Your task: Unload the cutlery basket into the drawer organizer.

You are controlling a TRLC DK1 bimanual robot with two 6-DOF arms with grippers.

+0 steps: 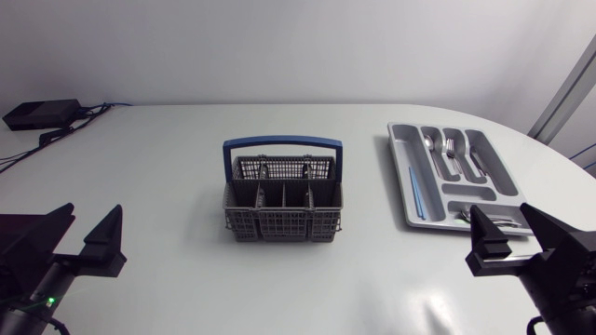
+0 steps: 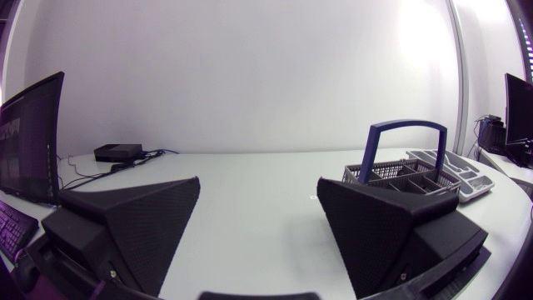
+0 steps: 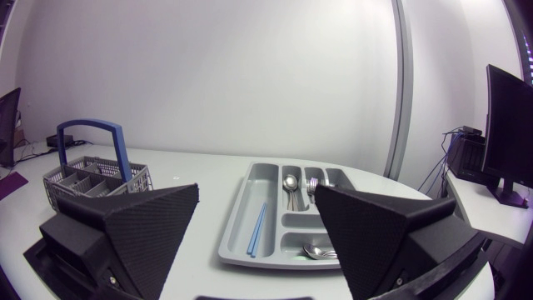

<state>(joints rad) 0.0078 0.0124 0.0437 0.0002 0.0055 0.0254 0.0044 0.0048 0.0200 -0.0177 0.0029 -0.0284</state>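
**Both pincers released, basket mid-desk, organizer to its right**

Head view: the cutlery basket (image 1: 282, 223), grey with a blue handle upright, stands mid-desk (image 1: 168, 186). The drawer organizer (image 1: 399, 177) lies well apart to its right, holding spoons (image 1: 429, 144), forks (image 1: 451, 147) and blue sticks (image 1: 415, 191) in the long side slot. The left pincer (image 1: 90, 216) and right pincer (image 1: 503, 216) sit at the near corners, fingers spread, nothing in them. A black box (image 1: 42, 113) sits at the far left corner.

Left wrist view: left pincer (image 2: 258, 187) released, only bare desk between its fingers. The basket (image 2: 379, 175) is ahead beside the right-hand finger, the organizer (image 2: 479, 182) behind it.

Right wrist view: right pincer (image 3: 256, 192) released, grasping nothing. The organizer (image 3: 241, 217) lies just ahead between its fingers; blue sticks (image 3: 256, 227), spoons (image 3: 290, 182) and forks (image 3: 314, 185) lie in separate slots. The basket (image 3: 83, 179) stands off beyond the left-hand finger.
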